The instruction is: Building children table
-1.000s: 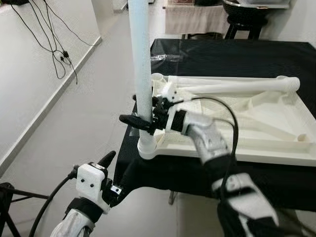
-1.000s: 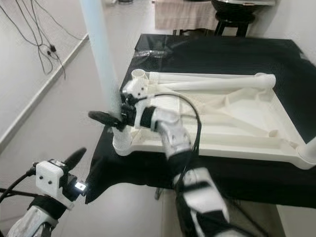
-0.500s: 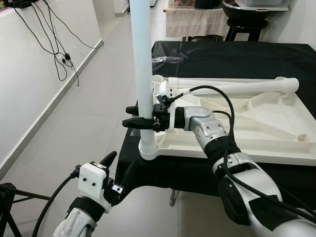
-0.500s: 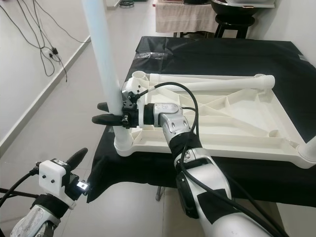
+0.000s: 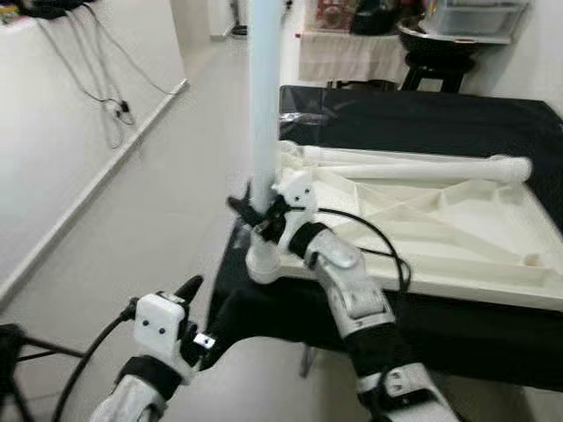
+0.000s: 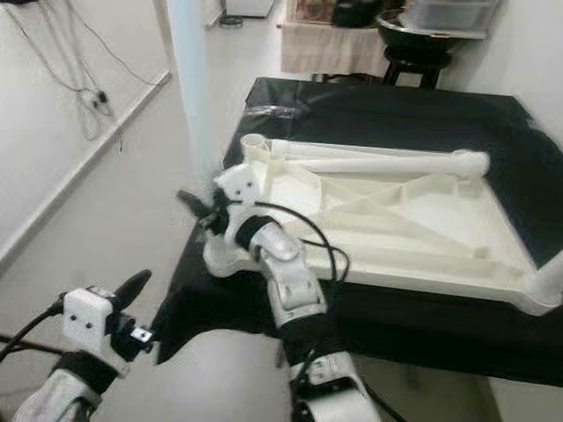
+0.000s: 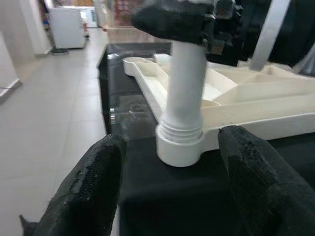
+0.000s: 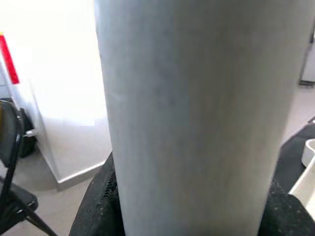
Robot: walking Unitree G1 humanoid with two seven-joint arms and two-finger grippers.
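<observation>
A white children's table top [image 5: 440,264] lies upside down on a black-covered table [image 5: 413,105]. One white leg [image 5: 265,105] stands upright in the near-left corner socket [image 5: 262,265]. My right gripper [image 5: 251,214] is shut on this leg just above the socket, its fingers slanted; in the right wrist view the leg [image 8: 192,113] sits between the black fingers [image 8: 96,206]. A second leg [image 5: 413,167] lies flat along the far edge of the top. My left gripper [image 5: 189,288] is open, low beside the table's near-left corner, facing the socket [image 7: 179,147] from a short distance.
Grey tiled floor [image 5: 149,202] runs along the table's left side beside a white wall with hanging cables [image 5: 106,88]. A dark stool [image 5: 431,53] and a cloth-draped stand [image 5: 339,48] are beyond the table. A black folding chair [image 8: 10,147] stands by the wall.
My right wrist has rolled around the leg: the fingers, level half a second ago, now slant, and the forearm sits lower. The view has shifted and blurred. The left arm has stayed put.
</observation>
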